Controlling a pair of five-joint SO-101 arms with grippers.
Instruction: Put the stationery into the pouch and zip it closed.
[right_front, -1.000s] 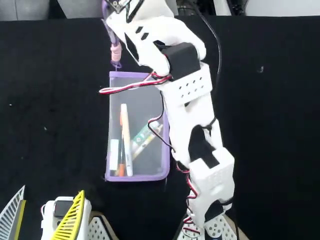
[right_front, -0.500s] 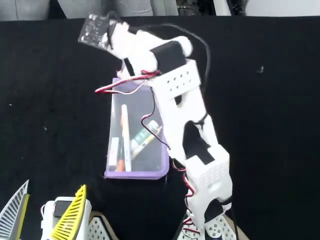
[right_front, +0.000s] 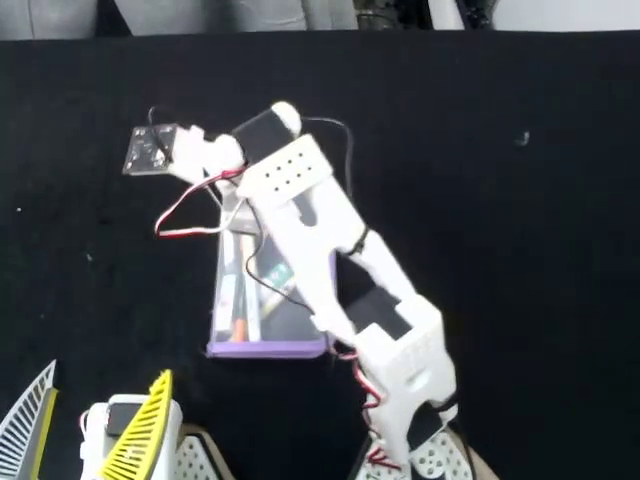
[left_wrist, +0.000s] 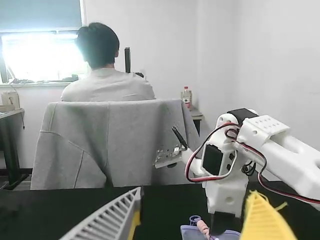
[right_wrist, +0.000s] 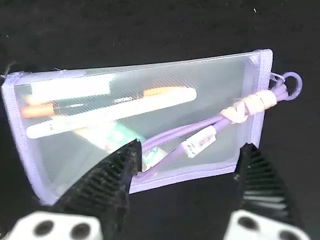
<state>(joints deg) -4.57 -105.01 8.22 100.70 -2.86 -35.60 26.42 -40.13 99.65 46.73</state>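
My left end effector (right_front: 104, 385) sits at the near left corner of the worktop (right_front: 520, 250), jaws spread wide and empty, exactly as it was a second ago. All the change is in the right arm (right_front: 300, 200). A second ago it was stretched out past the far end of the pouch (right_wrist: 210, 85), with the strap (right_wrist: 250, 105) drawn out straight beyond that end. Since then it has swung toward the left and drawn back, and it now hangs over the pouch's far half. The right end effector (right_wrist: 190, 147) is spread wide with nothing in it, one jaw to each side above the pouch's long edge. The pouch lies flat on the worktop, close to where it was, with the pens (right_wrist: 115, 107) and the other stationery inside. The strap is now folded back across the top of the pouch instead of stretched away from it. I take that to mean the zip pull is finished and the strap has been let go. I cannot tell from these views whether the zip is fully shut, so I would check that before calling it done.
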